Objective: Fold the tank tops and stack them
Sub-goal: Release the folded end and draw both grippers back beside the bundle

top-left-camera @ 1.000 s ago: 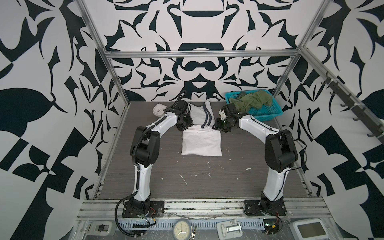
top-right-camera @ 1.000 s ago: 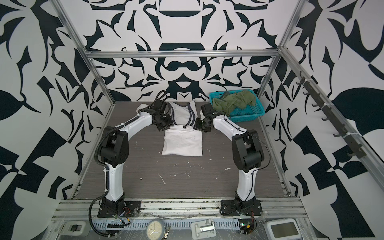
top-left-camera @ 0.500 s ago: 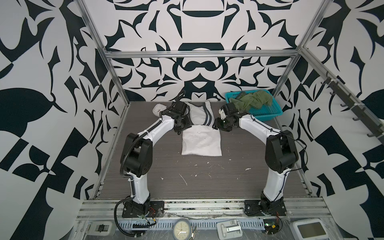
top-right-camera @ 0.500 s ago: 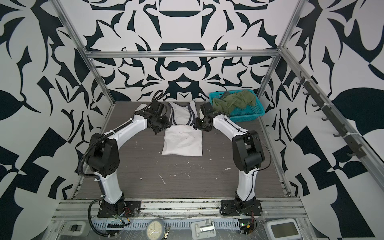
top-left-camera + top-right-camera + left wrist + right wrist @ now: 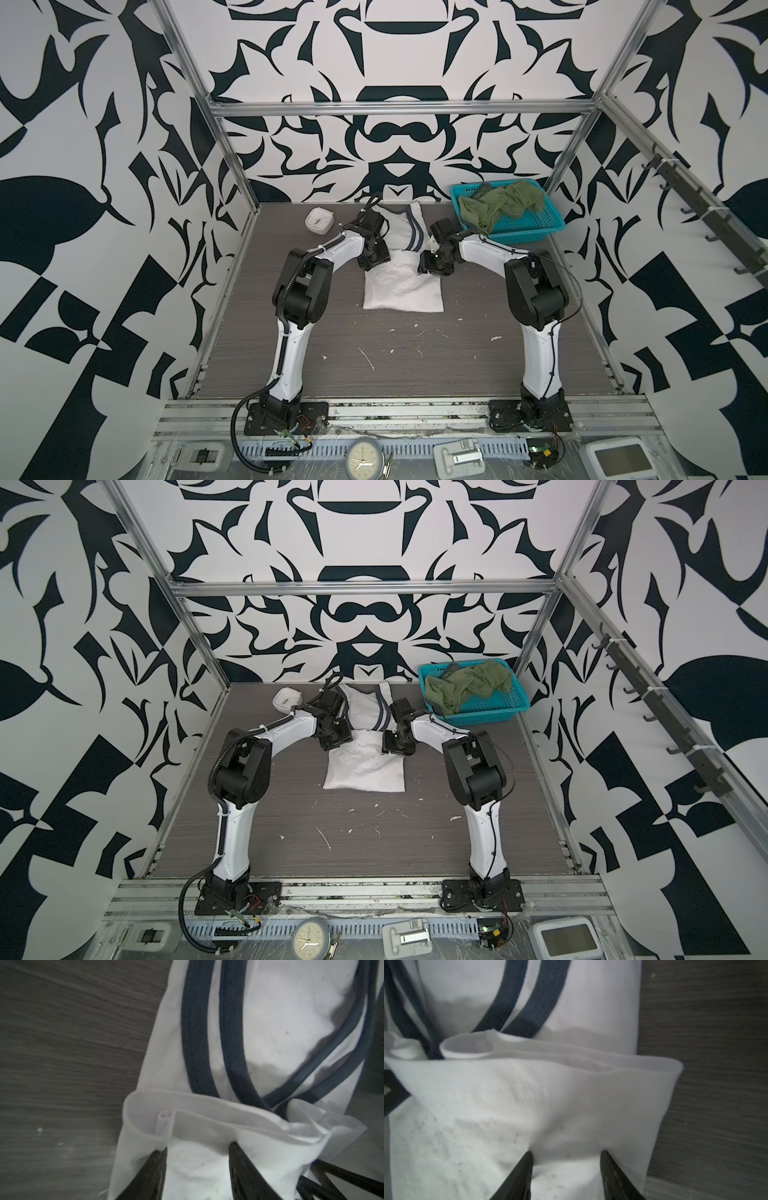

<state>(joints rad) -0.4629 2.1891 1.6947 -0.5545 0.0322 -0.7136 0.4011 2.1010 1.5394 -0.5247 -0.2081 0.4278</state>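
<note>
Left gripper (image 5: 197, 1148): jaws apart, nothing pinched, tips against folded-over edge of white tank top (image 5: 280, 1022). Right gripper (image 5: 566, 1153): jaws likewise apart, tips on same fold, other end. Just beyond tips: navy straps (image 5: 195, 1043) flat on table (image 5: 62, 1064). Farther, past right gripper: olive tank top (image 5: 500, 203) heaped in teal basket (image 5: 536, 235).

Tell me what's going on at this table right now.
Two robot arms are folding a white tank top with navy trim on the table. Its near part is doubled over, with the straps lying beyond the fold toward the back wall. The left gripper and right gripper sit at the fold's two ends, jaws apart, tips on the cloth rather than pinching it. The olive green tank top lies crumpled in the teal basket, not yet folded.
</note>
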